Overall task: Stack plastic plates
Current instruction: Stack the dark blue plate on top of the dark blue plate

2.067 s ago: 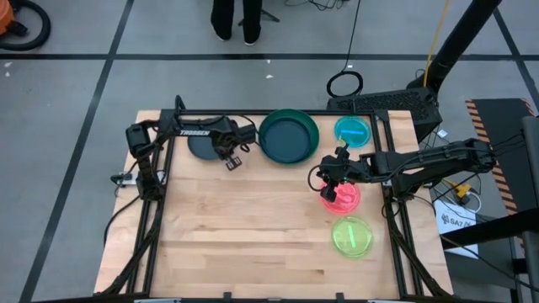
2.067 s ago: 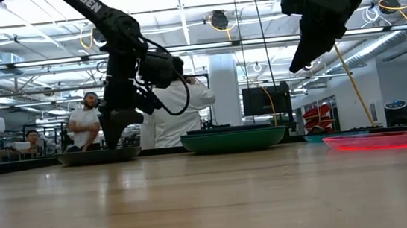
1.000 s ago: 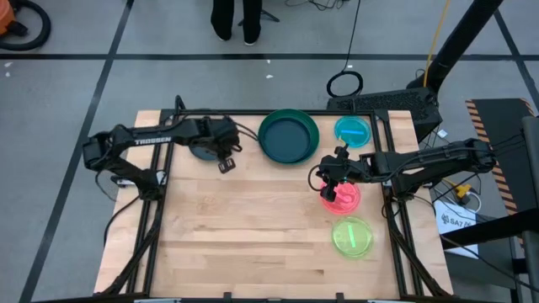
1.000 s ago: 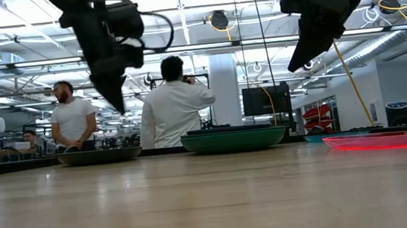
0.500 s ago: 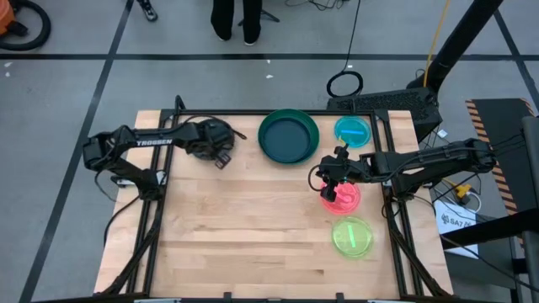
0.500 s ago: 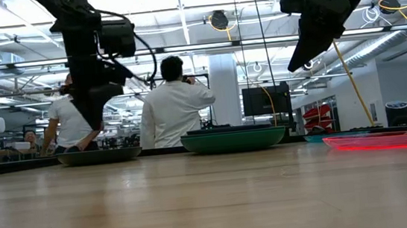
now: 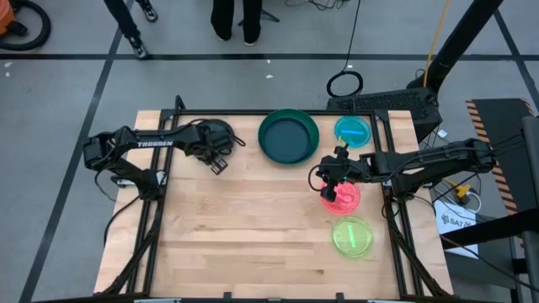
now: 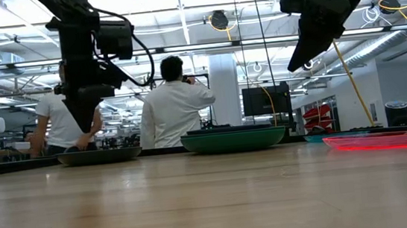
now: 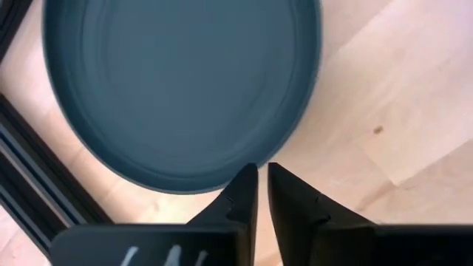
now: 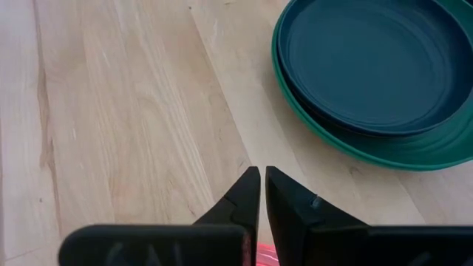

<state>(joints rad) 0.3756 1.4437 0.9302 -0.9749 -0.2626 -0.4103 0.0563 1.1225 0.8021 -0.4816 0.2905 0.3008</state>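
Wood and grey floor fill my overhead view: the green plate (image 7: 289,137) with a dark plate nested inside sits at the table's (image 7: 253,227) far edge, flanked by the blue plate (image 7: 353,130), pink plate (image 7: 341,198) and lime plate (image 7: 352,236), while my left gripper (image 7: 217,162) hovers by a lone dark grey plate (image 7: 208,135) and my right gripper (image 7: 330,187) hangs over the pink one. From table height I see both grippers raised clear of the wood. My left wrist camera shows its fingers (image 9: 238,199) pinched nearly together, empty, at the grey plate's (image 9: 181,81) rim, and my right wrist camera shows its fingers (image 10: 245,193) likewise nearly closed, empty, near the stacked plates (image 10: 369,66).

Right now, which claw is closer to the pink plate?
The right claw: it hangs right over the pink plate. The left claw is far across the table, by a dark plate.
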